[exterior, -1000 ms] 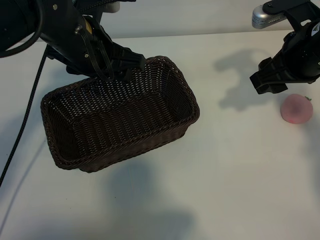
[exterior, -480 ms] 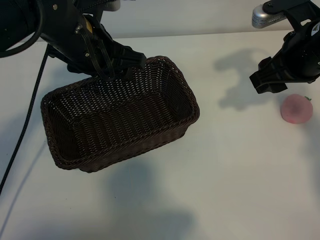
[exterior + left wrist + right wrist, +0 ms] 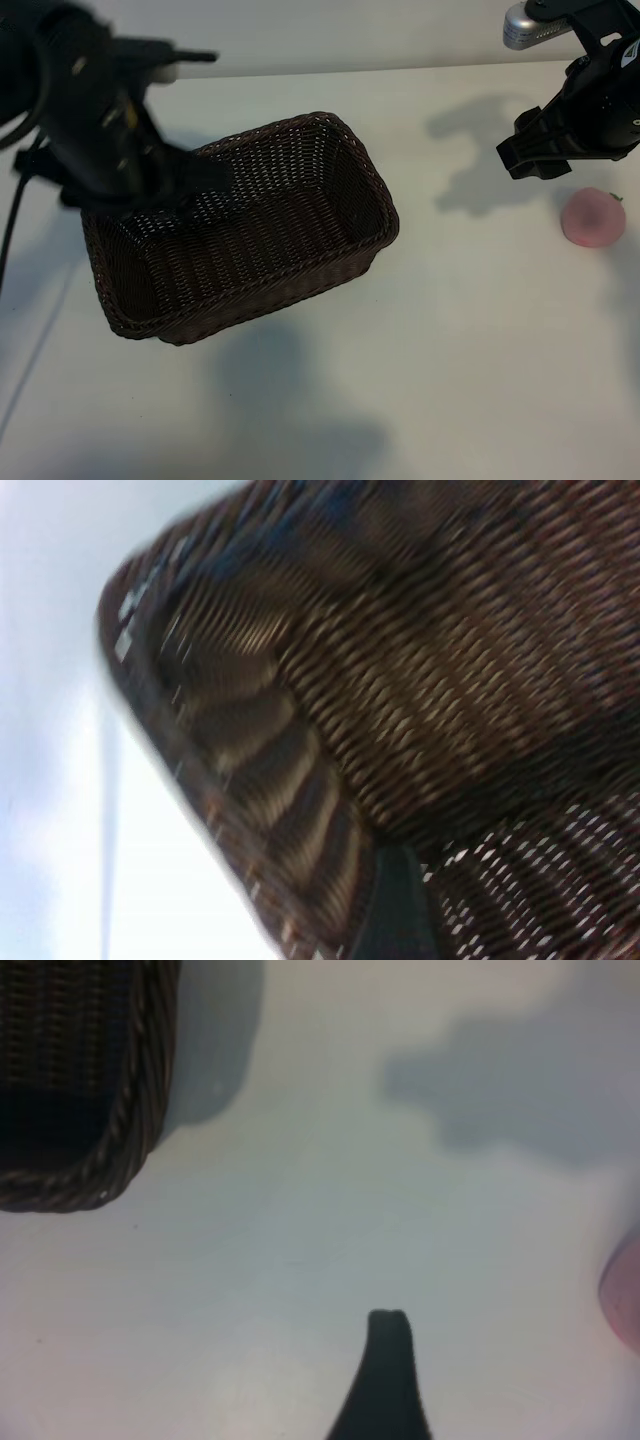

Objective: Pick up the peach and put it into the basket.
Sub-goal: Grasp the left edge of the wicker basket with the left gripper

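Exterior view gives us the basket [image 3: 250,235] lying on the white table [image 3: 450,350], left of middle, its long side slanted. We see the peach [image 3: 593,218] resting on the table far to the right, well apart from the basket. The left gripper [image 3: 150,185] hangs over the basket's far left rim, blurred; its jaws are shut and we see nothing held in them. The right gripper [image 3: 535,155] hovers just above and beside the peach, not touching it, jaws shut and empty. From the right wrist view we catch only a pink edge of the peach [image 3: 625,1290] and a basket corner [image 3: 90,1080].
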### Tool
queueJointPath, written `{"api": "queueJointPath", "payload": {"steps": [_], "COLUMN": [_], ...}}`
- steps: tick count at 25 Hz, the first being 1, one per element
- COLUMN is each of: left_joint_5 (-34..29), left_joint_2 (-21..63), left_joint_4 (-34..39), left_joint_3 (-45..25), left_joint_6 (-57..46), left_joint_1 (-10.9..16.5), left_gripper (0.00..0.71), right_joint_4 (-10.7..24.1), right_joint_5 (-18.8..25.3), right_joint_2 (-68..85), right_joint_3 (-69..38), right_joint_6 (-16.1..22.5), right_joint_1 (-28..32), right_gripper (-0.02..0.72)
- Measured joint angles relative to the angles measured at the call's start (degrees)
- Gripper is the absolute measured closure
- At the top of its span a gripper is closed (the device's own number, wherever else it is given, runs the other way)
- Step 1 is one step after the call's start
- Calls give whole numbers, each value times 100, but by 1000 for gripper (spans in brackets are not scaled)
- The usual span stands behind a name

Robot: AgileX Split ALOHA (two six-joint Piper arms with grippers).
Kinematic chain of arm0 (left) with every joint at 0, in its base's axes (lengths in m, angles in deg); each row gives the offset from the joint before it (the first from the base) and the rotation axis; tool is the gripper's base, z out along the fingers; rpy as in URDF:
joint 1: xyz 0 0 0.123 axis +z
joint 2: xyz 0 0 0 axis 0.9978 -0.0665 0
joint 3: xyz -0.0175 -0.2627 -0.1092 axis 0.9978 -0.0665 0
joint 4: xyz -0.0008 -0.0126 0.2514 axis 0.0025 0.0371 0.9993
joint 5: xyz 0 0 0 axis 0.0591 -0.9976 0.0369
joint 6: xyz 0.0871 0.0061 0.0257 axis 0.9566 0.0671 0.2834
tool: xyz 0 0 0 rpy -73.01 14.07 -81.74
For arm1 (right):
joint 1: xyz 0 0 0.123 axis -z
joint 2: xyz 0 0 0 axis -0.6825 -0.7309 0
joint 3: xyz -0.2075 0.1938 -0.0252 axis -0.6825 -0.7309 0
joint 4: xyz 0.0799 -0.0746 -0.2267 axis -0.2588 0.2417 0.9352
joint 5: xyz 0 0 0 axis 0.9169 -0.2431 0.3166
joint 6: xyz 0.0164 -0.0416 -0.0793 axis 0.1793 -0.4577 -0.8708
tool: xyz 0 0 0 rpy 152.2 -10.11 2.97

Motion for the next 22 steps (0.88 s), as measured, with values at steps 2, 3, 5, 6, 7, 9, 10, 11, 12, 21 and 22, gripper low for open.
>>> {"api": "queueJointPath", "payload": {"steps": [2, 3, 5, 6, 7, 9, 10, 11, 12, 21, 22], "left_joint_5": [139, 166, 195, 212, 243, 413, 560, 701, 847, 1851, 1926], "left_joint_2": [393, 575, 879, 969, 1046, 1091, 1091, 1091, 1091, 977, 913], "left_joint_4": [150, 275, 615, 779, 865, 861, 811, 733, 625, 148, 71], "left_joint_3": [-518, -714, -1142, -1337, -1518, -1797, -1926, -2029, -2087, -2138, -2138], "left_joint_6": [-426, -680, -1274, -1534, -1759, -2047, -2052, -2028, -1993, -1703, -1657], "left_joint_1": [0, 0, 0, 13, 62, 275, 381, 510, 607, 1178, 1187], "left_gripper": [120, 120, 120, 120, 120, 120, 120, 120, 120, 120, 120], "right_joint_4": [0, 0, 0, 0, 0, -1, -13, -27, -27, -160, -160], "right_joint_5": [0, 0, 5, 11, 12, 31, 43, 49, 62, 85, 91], "right_joint_2": [0, 0, -4, -4, -4, -4, -4, -4, -4, -4, -4], "right_joint_3": [0, 0, 0, 0, 0, 0, 0, 0, 0, 0, 0], "right_joint_6": [10, 13, 14, 14, 19, 19, 19, 20, 25, 30, 30], "right_joint_1": [0, 0, 0, 0, 0, 0, 0, 0, 0, 0, 0], "right_gripper": [107, 107, 107, 107, 107, 107, 107, 107, 107, 107, 107]}}
